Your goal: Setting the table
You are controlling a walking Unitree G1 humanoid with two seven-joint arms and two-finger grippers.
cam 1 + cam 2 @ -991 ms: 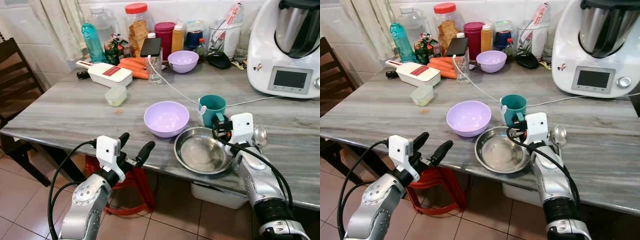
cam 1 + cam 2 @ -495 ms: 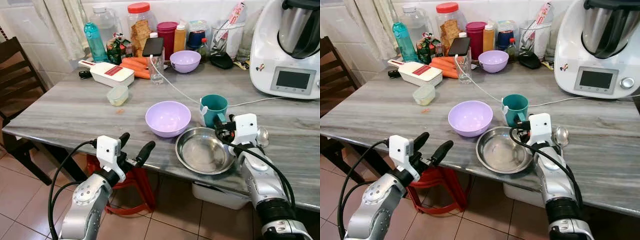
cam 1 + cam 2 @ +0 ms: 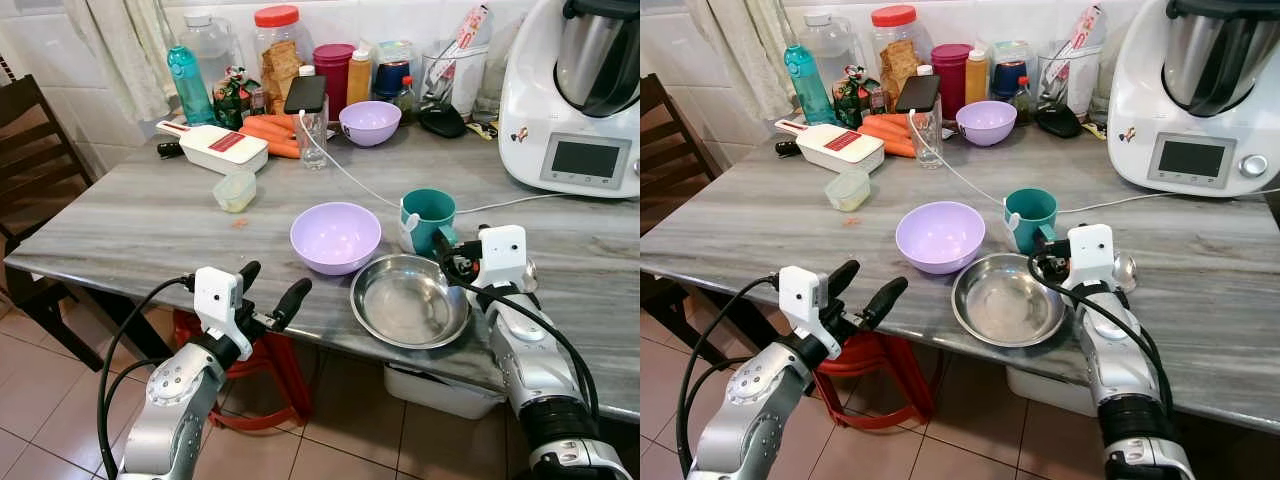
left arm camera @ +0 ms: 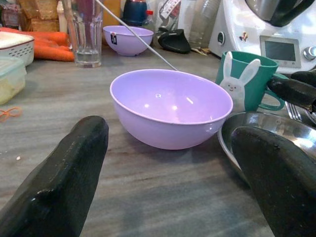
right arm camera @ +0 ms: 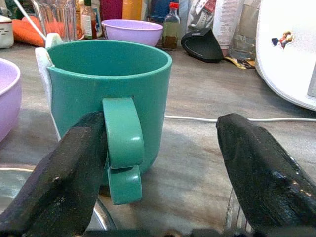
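At centre right of the frame, the right gripper (image 5: 158, 163) is seen spread wide just in front of the teal mug (image 3: 428, 217), one finger beside its handle. The steel plate (image 3: 408, 301) lies below; the left gripper (image 3: 268, 295) is held open at lower left.

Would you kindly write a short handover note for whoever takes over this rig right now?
Right gripper: open, at the teal mug, one finger against its handle, nothing gripped.
Left gripper: open, empty, at the table's near edge, facing the lilac bowl.
Steel plate sits right of that bowl, mug just behind it, spoon beside the right wrist. A second lilac bowl stands at the back.
Done: bowl, plate, mug grouped.
Left: apparently grasping the mug and setting the cutlery.
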